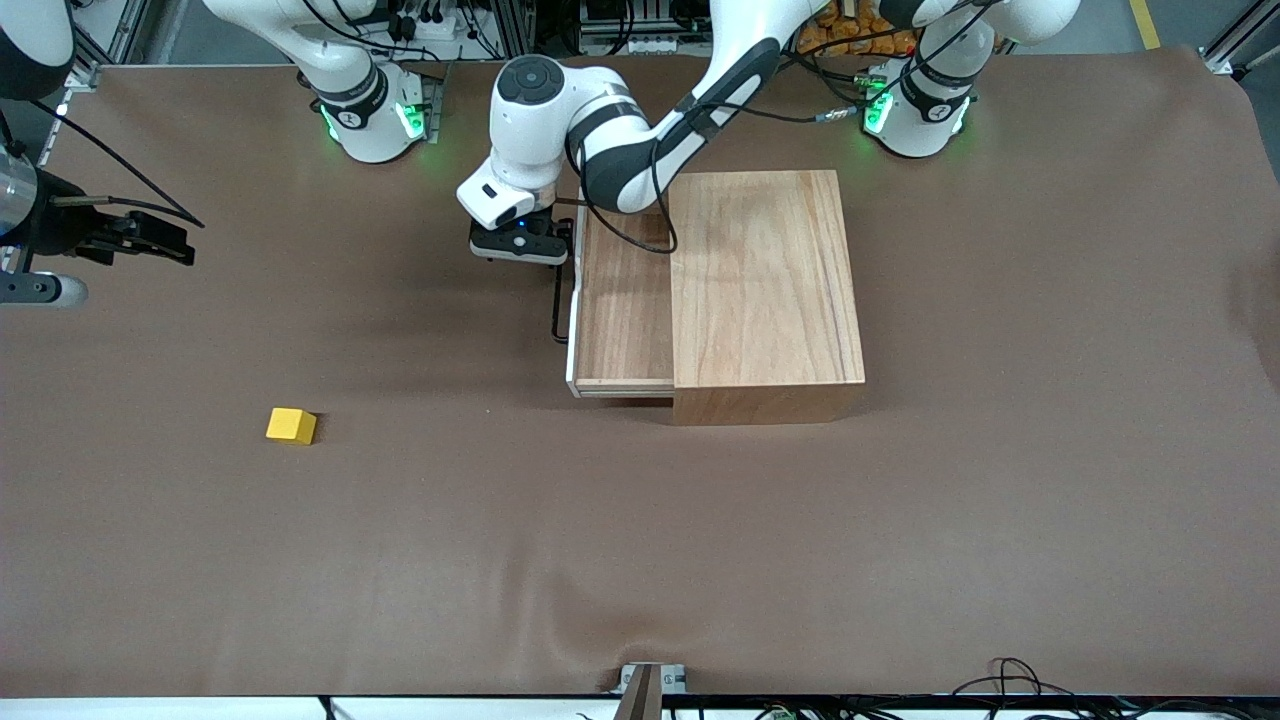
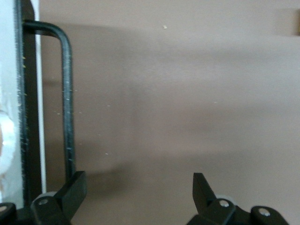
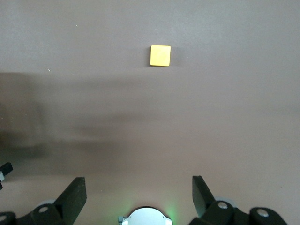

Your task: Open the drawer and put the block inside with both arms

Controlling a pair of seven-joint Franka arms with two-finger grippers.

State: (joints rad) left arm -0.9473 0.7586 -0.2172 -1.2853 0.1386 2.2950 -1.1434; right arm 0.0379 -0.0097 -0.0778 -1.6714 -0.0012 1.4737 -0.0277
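Note:
The big wooden box (image 1: 765, 290) stands mid-table. Its drawer (image 1: 625, 310) is pulled partly out toward the right arm's end, with the white front panel (image 1: 573, 330) and black wire handle (image 1: 556, 315) leading. My left gripper (image 1: 520, 245) is open at the handle's end nearer the robots. In the left wrist view (image 2: 138, 190) one finger (image 2: 75, 190) sits against the handle bar (image 2: 68, 103), with nothing between the jaws. The yellow block (image 1: 291, 426) lies on the cloth, nearer the front camera. My right gripper (image 1: 165, 245) is open and empty, up over the right arm's end of the table, and sees the block (image 3: 160, 55) below.
A brown cloth (image 1: 640, 560) covers the table, wrinkled near the front edge. The green-lit arm bases (image 1: 370, 110) (image 1: 915, 115) stand along the edge nearest the robots. Cables (image 1: 1010, 680) and a small bracket (image 1: 650, 685) sit at the front edge.

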